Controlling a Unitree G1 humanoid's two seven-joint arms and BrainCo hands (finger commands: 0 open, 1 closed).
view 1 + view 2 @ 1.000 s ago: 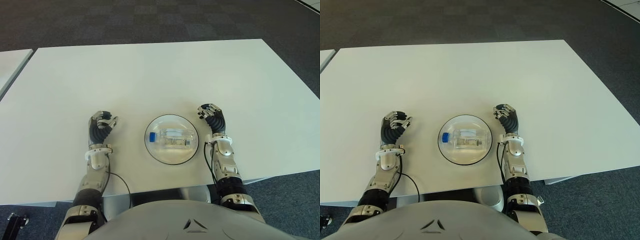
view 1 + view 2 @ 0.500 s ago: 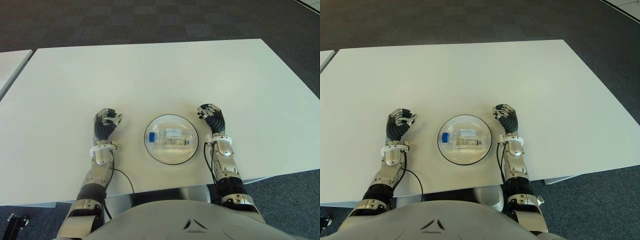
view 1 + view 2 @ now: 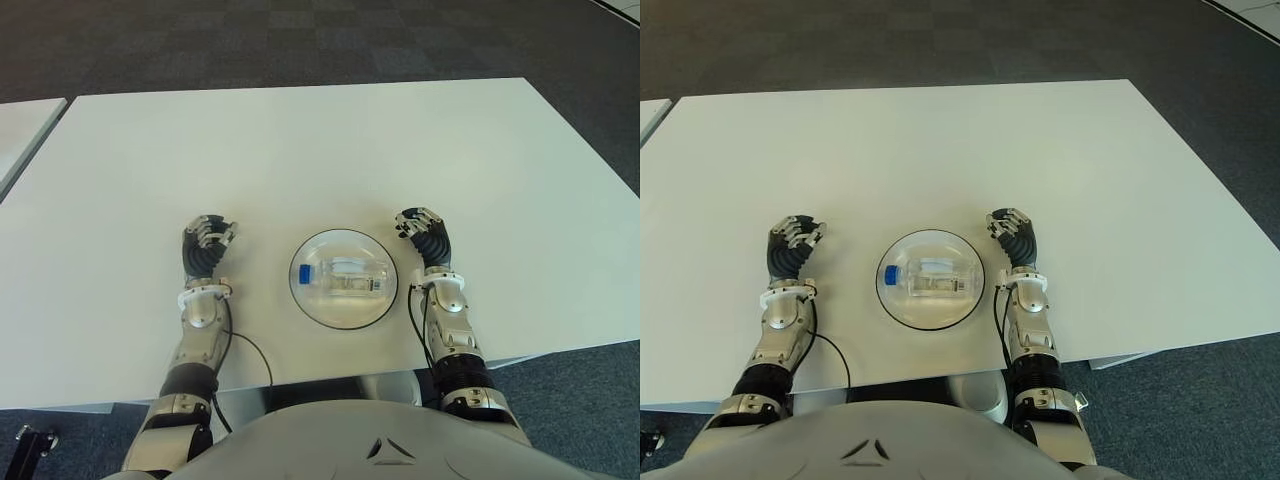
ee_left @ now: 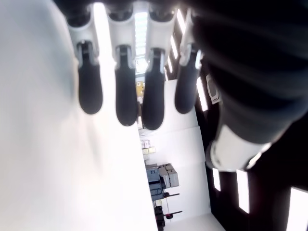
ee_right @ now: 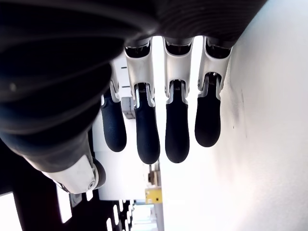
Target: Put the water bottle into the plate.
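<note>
A small clear water bottle (image 3: 343,278) with a blue cap lies on its side inside the round clear plate (image 3: 343,312) near the table's front edge. My left hand (image 3: 204,244) shows to the left of the plate, fingers (image 4: 126,98) relaxed and holding nothing. On the plate's other side is my right hand (image 3: 422,231), its fingers (image 5: 147,130) likewise loose and empty. Neither hand touches the bottle or the plate.
The white table (image 3: 300,150) stretches far behind the plate. A second white table's corner (image 3: 25,115) shows at the far left. Dark carpet (image 3: 300,40) lies beyond the table.
My left hand shifted slightly toward the plate, then eased back a little to the left. The bottle, the plate and my right hand stayed put.
</note>
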